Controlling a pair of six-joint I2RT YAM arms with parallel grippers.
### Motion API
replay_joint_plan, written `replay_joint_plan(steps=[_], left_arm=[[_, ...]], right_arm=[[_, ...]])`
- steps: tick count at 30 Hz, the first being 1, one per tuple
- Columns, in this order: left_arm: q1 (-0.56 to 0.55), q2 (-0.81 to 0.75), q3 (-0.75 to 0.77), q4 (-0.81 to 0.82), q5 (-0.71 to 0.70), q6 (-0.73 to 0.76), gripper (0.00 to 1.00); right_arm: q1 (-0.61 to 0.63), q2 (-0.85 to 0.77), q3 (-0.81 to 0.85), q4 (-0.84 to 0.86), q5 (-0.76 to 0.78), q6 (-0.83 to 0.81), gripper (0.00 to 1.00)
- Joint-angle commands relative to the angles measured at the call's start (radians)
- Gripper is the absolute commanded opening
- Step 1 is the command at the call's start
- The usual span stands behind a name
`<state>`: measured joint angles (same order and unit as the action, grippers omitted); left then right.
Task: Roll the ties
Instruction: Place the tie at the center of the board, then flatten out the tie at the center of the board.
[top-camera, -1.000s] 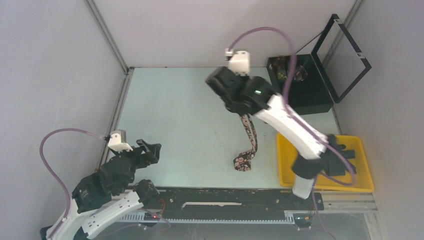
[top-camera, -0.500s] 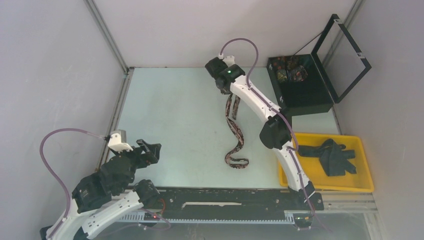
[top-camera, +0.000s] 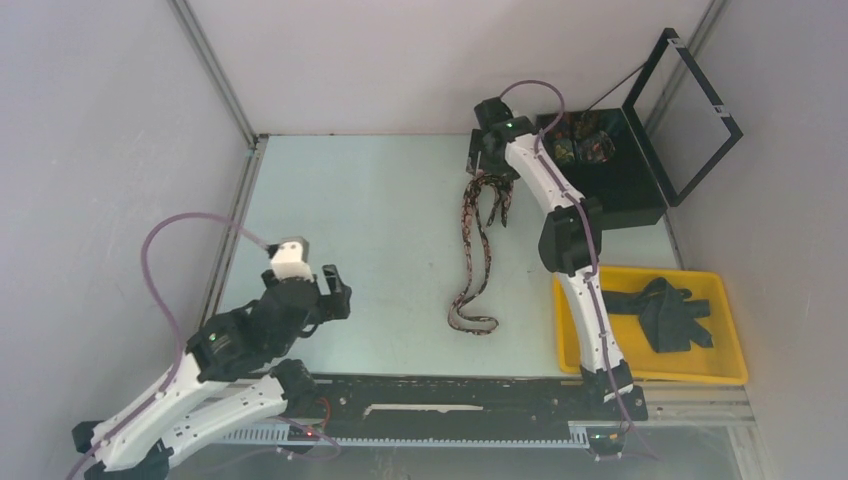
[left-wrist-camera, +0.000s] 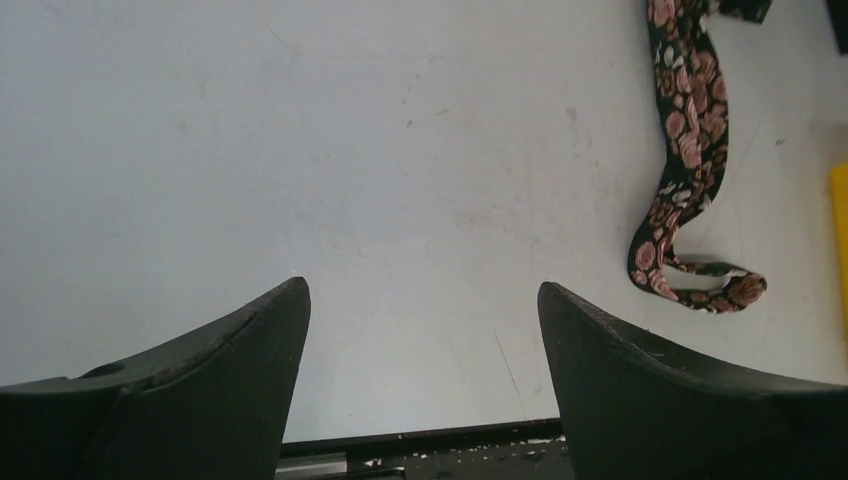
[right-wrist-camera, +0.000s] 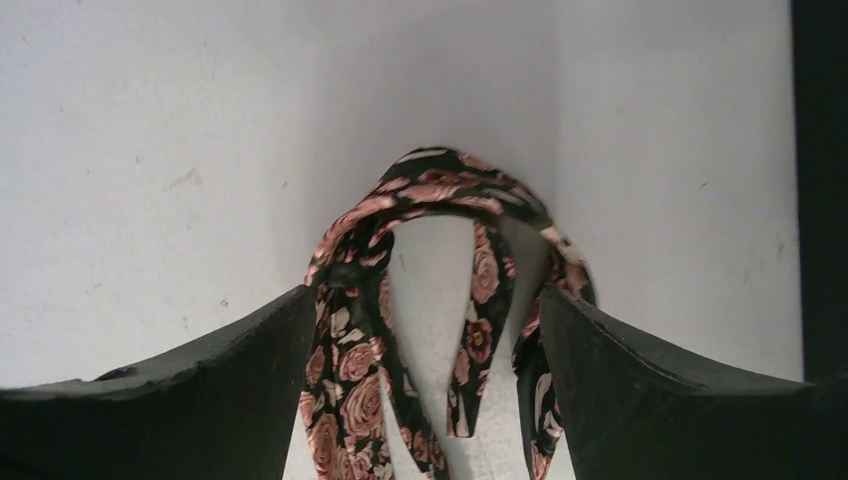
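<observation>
Seen from above, my right end effector (top-camera: 487, 160) is reaching to the far side of the pale bench (top-camera: 350, 220), just left of an open black box (top-camera: 610, 190). It is hanging over the far loop of the long black fabric necktie with pink roses (top-camera: 478, 250), which is running down the bench and curling at its near end. My left end effector (top-camera: 335, 290) is hovering near left, well apart from it.

In my left wrist view, my left end effector (left-wrist-camera: 422, 290) is standing wide apart over the bench, with the tie (left-wrist-camera: 695, 150) lying to the right.

In my right wrist view, my right end effector (right-wrist-camera: 425, 295) is spread apart, and the tie's loop (right-wrist-camera: 440, 190) is lying unclamped between the fingers.
</observation>
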<state>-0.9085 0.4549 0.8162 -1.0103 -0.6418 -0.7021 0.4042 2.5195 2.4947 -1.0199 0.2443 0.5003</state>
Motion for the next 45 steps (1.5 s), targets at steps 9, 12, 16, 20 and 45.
replay_joint_plan(steps=[9, 12, 16, 20, 45], left_arm=[[-0.032, 0.443, 0.128, 0.278, 0.304, 0.054, 0.83], [-0.092, 0.567, 0.185, 0.310, 0.319, 0.071, 0.82], [-0.146, 0.758, 0.283, 0.310, 0.334, 0.098, 0.85], [-0.161, 0.924, 0.363, 0.310, 0.364, 0.095, 0.87], [-0.167, 1.442, 0.613, 0.250, 0.507, 0.105, 0.46]], right_arm=[[-0.023, -0.396, -0.259, -0.023, -0.124, -0.077, 0.88], [-0.019, -0.550, -0.447, 0.018, -0.118, -0.086, 0.88], [-0.033, -0.729, -0.688, 0.077, -0.110, -0.079, 0.88], [-0.055, -0.894, -0.898, 0.132, -0.156, -0.058, 0.88], [-0.047, -1.249, -1.244, 0.110, -0.196, -0.037, 0.88]])
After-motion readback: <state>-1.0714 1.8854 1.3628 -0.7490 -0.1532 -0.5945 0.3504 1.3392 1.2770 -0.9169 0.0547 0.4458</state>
